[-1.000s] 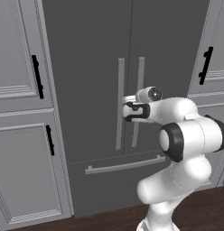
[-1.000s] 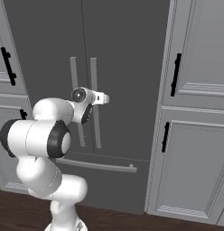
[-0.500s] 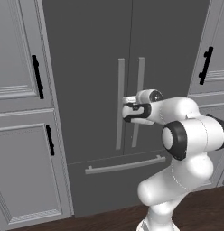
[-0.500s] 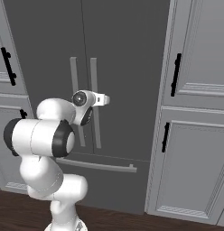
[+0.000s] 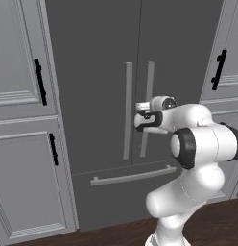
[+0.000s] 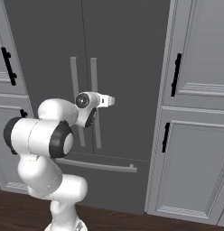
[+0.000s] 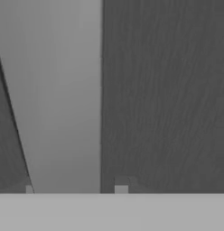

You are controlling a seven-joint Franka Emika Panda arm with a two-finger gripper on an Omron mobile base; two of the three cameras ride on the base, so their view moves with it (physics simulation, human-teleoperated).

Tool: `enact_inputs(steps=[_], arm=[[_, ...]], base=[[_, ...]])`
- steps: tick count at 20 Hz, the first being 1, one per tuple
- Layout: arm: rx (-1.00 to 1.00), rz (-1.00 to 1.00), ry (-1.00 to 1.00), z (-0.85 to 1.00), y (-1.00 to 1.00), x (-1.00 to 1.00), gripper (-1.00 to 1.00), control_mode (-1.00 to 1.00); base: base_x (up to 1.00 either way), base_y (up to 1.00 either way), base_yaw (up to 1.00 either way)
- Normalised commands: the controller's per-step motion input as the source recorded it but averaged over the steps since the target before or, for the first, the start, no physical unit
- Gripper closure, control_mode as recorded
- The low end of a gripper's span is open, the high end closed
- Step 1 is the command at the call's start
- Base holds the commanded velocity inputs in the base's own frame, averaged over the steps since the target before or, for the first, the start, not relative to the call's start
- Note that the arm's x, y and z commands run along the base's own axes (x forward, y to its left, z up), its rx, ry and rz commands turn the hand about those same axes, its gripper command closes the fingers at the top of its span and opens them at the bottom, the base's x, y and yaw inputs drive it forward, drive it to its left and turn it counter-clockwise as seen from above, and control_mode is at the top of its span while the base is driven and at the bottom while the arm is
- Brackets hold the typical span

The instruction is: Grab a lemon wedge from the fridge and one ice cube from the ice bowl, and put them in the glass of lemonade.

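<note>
The fridge (image 5: pixel 116 96) stands shut; the lemon wedge is presumably inside. The gripper (image 5: pixel 141 116) is at the right door's handle (image 5: pixel 148 91), jaws open around the bar. Risk: an off-centre hold slips when pulled. The cabinets (image 6: pixel 195 113) alongside limit door swing.

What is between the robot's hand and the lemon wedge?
The shut fridge doors. The gripper sits around the right door's silver handle, and no lemon wedge shows while the doors are closed.
</note>
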Motion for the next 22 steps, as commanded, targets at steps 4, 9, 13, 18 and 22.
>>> enact_inputs(steps=[4, 9, 13, 18, 22], arm=[[0.00, -0.22, 0.01, 0.37, -0.99, -0.17, 1.00, -1.00], [0.06, -0.19, 0.00, 0.51, -0.91, -0.56, 1.00, -1.00], [0.11, -0.08, 0.00, 0.70, -0.69, -0.91, 1.00, -1.00], [0.14, -0.06, 0.08, 0.78, -0.67, -1.00, 1.00, -1.00], [0.14, -0.04, 0.15, 0.67, -0.72, -0.92, 1.00, -1.00]], base=[[0.00, 0.00, 0.00], [0.00, 0.00, 0.00], [0.00, 0.00, 0.00], [0.00, 0.00, 0.00], [0.00, 0.00, 0.00]])
